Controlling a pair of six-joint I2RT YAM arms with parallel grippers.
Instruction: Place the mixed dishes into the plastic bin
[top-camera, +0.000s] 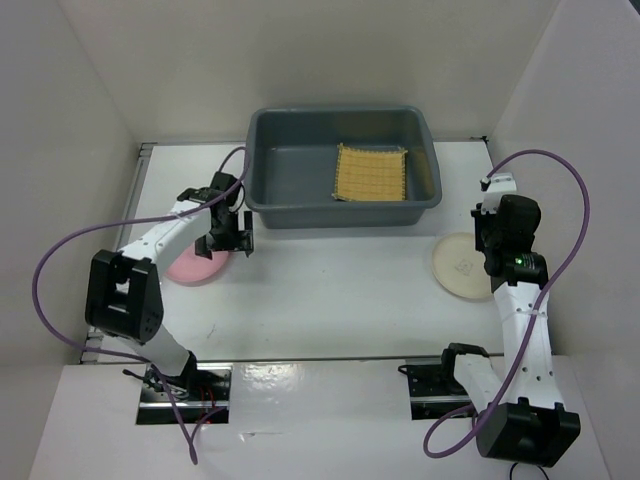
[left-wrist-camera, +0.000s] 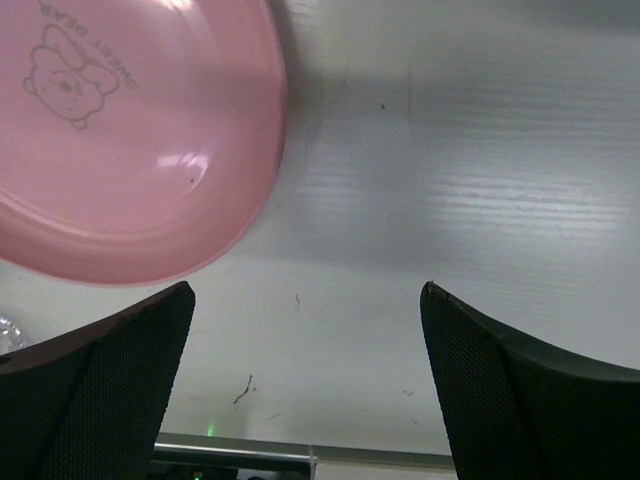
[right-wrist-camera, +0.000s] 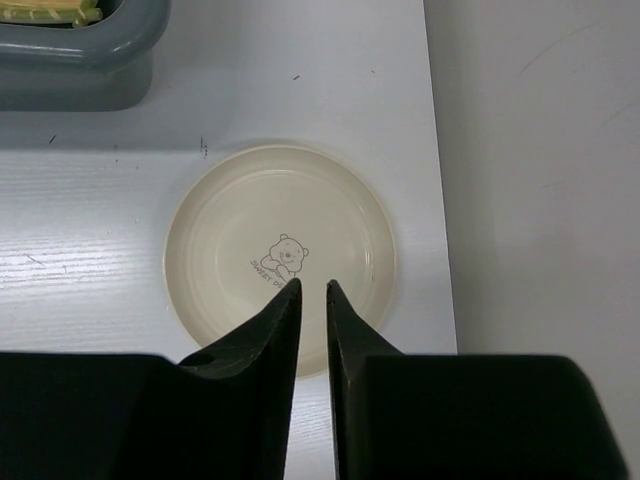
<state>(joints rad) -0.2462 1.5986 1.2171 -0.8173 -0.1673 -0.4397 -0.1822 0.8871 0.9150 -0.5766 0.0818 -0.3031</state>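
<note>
The grey plastic bin (top-camera: 262, 180) stands at the back centre, with the yellow woven mat (top-camera: 371, 173) lying flat inside it. The pink bowl (top-camera: 197, 266) sits on the table at the left and fills the upper left of the left wrist view (left-wrist-camera: 130, 140). My left gripper (top-camera: 230, 245) is open and empty (left-wrist-camera: 305, 290), just right of the bowl and low over the table. The cream plate (top-camera: 462, 266) lies at the right. My right gripper (top-camera: 487, 250) hovers over the plate (right-wrist-camera: 280, 250), fingers nearly together and empty (right-wrist-camera: 312, 285). Part of a clear, glass-like thing shows at the lower left edge of the left wrist view.
White walls close in the table on the left, back and right. The plate lies close to the table's right edge (right-wrist-camera: 432, 200). A corner of the bin (right-wrist-camera: 80, 60) shows in the right wrist view. A metal rail (left-wrist-camera: 230, 455) runs along the table's edge.
</note>
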